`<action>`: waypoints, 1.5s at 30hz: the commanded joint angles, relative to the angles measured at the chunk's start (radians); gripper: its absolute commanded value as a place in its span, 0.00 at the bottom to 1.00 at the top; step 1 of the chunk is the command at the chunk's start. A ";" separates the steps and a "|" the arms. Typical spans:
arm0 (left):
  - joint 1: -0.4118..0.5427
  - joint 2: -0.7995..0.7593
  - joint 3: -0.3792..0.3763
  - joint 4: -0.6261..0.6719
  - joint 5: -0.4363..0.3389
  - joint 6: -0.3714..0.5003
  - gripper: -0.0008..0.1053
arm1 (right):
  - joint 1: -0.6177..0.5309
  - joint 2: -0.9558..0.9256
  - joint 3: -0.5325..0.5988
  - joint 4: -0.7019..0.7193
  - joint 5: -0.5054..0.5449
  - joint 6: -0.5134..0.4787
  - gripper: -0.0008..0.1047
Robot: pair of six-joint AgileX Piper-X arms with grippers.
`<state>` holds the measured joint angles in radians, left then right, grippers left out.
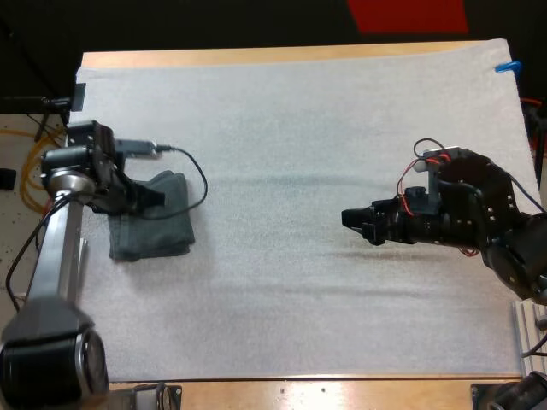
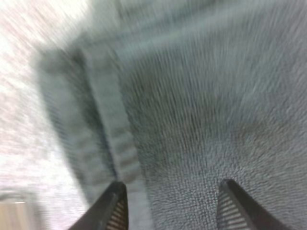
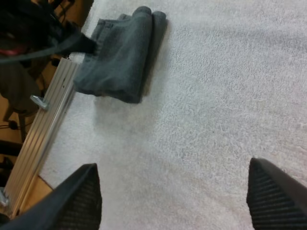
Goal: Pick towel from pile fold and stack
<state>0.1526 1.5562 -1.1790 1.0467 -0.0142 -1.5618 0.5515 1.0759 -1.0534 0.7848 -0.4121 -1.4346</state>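
Note:
A folded dark grey-green towel (image 1: pixel 158 229) lies at the left side of the white mat (image 1: pixel 299 128). My left gripper (image 1: pixel 149 198) hovers over the towel's far left part. In the left wrist view its fingers (image 2: pixel 115 206) stand apart just above the towel's cloth (image 2: pixel 201 96), beside a folded hem. My right gripper (image 1: pixel 355 224) hangs over bare mat right of centre and points left. Its fingers (image 3: pixel 79 196) are wide apart with nothing between them. From there the towel (image 3: pixel 120 62) shows its doubled folds, with my left arm (image 3: pixel 48 33) at its far edge.
An aluminium rail (image 3: pixel 43 129) runs along the mat's left edge beside the towel. The wooden table rim (image 1: pixel 256 56) borders the mat at the far side. Bare mat spreads between the two grippers.

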 commanded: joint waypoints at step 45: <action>-0.184 -0.425 -0.049 0.027 0.093 -0.027 0.39 | -0.638 -0.132 -0.005 0.098 0.332 -0.488 0.60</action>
<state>-0.0334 1.1496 -1.2242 1.0692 0.0808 -1.5939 -0.0863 0.9548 -1.0534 0.8713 -0.0964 -1.8954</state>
